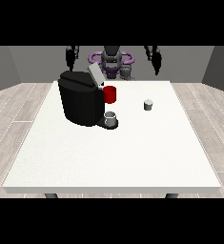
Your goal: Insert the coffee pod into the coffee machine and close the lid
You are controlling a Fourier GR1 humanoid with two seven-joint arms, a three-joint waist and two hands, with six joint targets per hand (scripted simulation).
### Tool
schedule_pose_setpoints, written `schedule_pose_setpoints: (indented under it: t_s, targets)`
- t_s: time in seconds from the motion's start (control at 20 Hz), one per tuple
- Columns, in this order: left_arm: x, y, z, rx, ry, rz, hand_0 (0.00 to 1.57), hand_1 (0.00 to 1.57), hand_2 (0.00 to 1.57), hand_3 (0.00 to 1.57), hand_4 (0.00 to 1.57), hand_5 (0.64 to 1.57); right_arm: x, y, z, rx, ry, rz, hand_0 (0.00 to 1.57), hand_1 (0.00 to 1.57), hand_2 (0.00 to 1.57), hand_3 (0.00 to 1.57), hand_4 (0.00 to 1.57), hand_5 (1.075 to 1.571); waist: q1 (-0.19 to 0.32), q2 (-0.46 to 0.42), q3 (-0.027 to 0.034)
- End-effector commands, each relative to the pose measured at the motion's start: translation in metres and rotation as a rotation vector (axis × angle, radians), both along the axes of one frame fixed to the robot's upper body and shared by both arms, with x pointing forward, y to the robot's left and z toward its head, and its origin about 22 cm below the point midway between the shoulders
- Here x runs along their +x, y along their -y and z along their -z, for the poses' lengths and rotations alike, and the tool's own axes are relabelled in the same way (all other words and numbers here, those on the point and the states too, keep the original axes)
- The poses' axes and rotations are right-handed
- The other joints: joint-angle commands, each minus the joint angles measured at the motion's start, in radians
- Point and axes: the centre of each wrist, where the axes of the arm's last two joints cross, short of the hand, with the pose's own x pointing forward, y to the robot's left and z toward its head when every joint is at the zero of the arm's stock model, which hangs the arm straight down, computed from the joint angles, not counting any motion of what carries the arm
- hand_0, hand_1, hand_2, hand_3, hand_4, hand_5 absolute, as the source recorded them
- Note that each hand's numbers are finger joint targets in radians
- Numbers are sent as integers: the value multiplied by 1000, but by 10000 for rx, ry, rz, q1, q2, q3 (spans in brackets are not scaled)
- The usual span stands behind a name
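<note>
Your view is from across the white desk (113, 157), with the robot (111, 59) small at the far edge. Both arms are up and back, clear of the desk. The hand at the view's left (71, 56) hangs dark beside the robot's shoulder, above the back corner of the desk; whether its fingers are spread or curled, you cannot tell from here. Same story for the hand at the view's right (156, 57): raised, well away from everything, holding nothing you can see, finger shape unreadable.

Now your targets. The coffee machine (80, 97) is the big black block on the left half of the desk, toward the back. Its lid (95, 76) is tilted up and open, a grey flap angling off the top right of the body. A red part (110, 94) shows just beside the machine's right side, under that lid. A small grey cup (110, 119) sits on the machine's base at the front right.

The coffee pod (148, 105) is the little grey piece standing alone on the desk, right of the machine and well apart from it, not yet in the machine and far from both hands.
</note>
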Motion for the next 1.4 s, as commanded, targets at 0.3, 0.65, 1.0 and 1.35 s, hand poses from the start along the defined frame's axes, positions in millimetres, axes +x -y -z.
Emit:
schedule_pose_setpoints:
  t_s: [0.3,0.65,1.0,1.35]
  targets:
    - [-7,-20,7,5,1054,725,0,0,0,0,240,1571,-11,25,25,361,207,2138,0,0,0,0,128,1571,-399,-147,242]
    - [28,-66,-21,2048,818,341,0,0,0,0,0,1571,-8,-4,22,557,533,1405,0,0,0,0,267,1571,-952,177,235]
    - [62,-90,-18,2037,-113,86,0,0,0,0,0,1571,3,-33,-11,925,1124,703,0,0,0,0,168,1571,-1698,899,229]
    - [89,-128,-43,2664,-201,-708,0,0,0,0,0,1571,16,-26,-16,869,2032,114,0,0,0,0,283,1571,-2166,2335,231]
